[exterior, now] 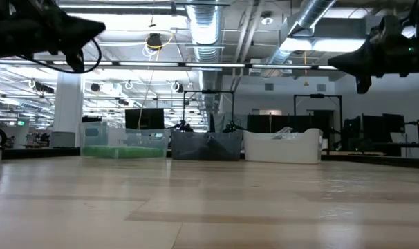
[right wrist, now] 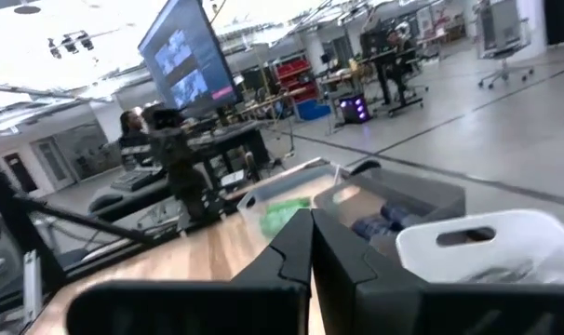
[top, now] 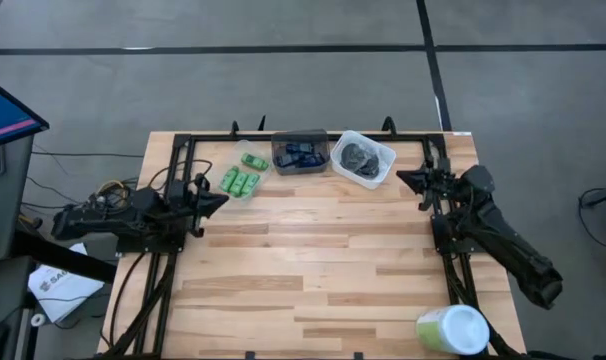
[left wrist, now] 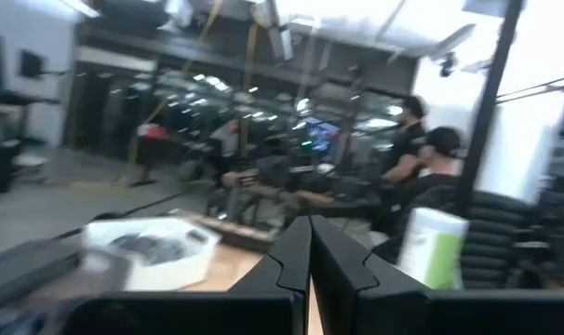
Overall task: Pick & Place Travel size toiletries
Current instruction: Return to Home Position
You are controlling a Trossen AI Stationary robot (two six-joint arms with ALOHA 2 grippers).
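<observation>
Three tubs stand in a row at the table's far edge. A clear tub [top: 245, 172] holds small green bottles [top: 240, 183]. A dark tub [top: 300, 152] holds blue sachets [right wrist: 380, 223]. A white tub [top: 363, 159] holds dark grey lumps [top: 359, 155]. My left gripper [top: 223, 199] hovers shut above the table's left side, pointing right, just near of the clear tub. My right gripper [top: 401, 178] hovers shut at the right, pointing left toward the white tub [right wrist: 487, 244]. In both wrist views the fingers meet with nothing between them [left wrist: 310, 221] [right wrist: 311, 214].
A big pale green-and-white cylinder [top: 451, 330] stands at the table's near right corner. Black frame rails [top: 173, 170] run along both sides of the table under the arms. The wooden middle of the table [top: 313, 250] is bare. People [left wrist: 422, 149] sit beyond the table.
</observation>
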